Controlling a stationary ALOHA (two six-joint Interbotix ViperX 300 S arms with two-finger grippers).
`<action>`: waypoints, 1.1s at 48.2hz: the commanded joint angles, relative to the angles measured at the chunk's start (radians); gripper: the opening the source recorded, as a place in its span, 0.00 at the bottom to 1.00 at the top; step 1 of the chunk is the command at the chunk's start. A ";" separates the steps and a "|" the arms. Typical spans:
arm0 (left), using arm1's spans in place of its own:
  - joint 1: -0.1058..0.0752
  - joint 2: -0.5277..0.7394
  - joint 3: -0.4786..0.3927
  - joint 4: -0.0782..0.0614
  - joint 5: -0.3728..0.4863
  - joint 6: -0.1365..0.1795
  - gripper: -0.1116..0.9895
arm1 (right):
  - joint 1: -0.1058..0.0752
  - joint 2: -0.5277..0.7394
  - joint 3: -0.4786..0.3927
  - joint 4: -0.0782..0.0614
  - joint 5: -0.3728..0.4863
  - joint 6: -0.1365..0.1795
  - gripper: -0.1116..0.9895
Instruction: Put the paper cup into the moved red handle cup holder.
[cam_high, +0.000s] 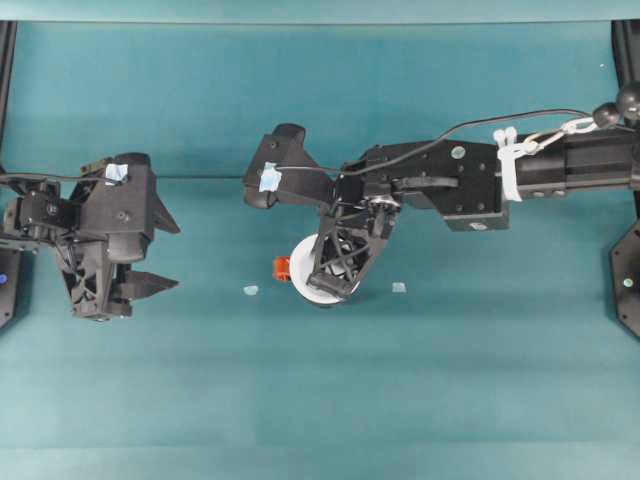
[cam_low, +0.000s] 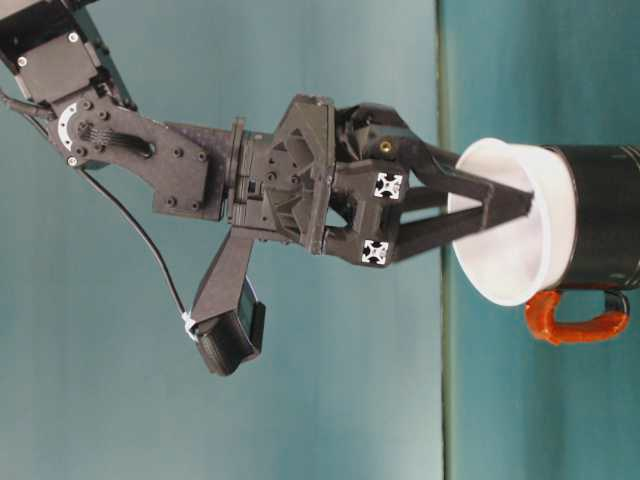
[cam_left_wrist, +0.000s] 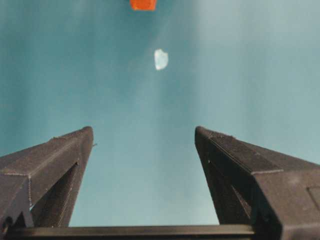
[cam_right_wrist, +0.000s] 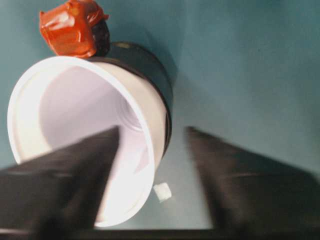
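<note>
Over on the left of the table, the left gripper (cam_high: 150, 255) hovers high above the table, pointing right toward the middle, its two fingers spread wide with nothing between them. From its wrist camera the fingers (cam_left_wrist: 55, 165) frame bare teal table (cam_high: 480, 380), with a small pale scrap (cam_left_wrist: 160, 59) ahead and a sliver of orange handle at the top edge.

Moving to the centre: the right arm (cam_high: 470, 175) stretches in from the right side, well across the middle, elbow high and wrist bent down. The right gripper (cam_high: 335, 275) hangs right over the paper cup (cam_high: 305, 255). In the table-level view one finger (cam_low: 480, 195) reaches inside the cup's mouth and the other runs along outside, straddling the rim wall. The jaws are parted, a moderate gap, and whether they are pinching the wall I cannot tell.

The paper cup (cam_low: 510, 250) is plain white, wide-rimmed, upright, and seated down inside the red handle cup holder (cam_low: 605, 215), its rim flaring above the holder's top. The holder is glossy black and stands on the table near the middle, its red-orange handle (cam_high: 282, 267) sticking out to the left.

The count: one cup, one holder, two grippers, and two pale scraps on the table, one left of the holder (cam_high: 250, 290) and one right (cam_high: 399, 287).
</note>
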 joint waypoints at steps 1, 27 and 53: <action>0.002 -0.006 -0.011 0.002 -0.005 0.003 0.92 | -0.002 -0.052 -0.014 0.003 0.002 -0.012 0.46; 0.003 -0.009 -0.009 0.002 -0.005 0.000 0.92 | -0.026 -0.204 -0.051 -0.003 0.014 -0.015 0.80; 0.003 -0.055 0.020 0.002 -0.008 -0.002 0.92 | -0.023 -0.423 0.034 -0.003 0.000 -0.023 0.79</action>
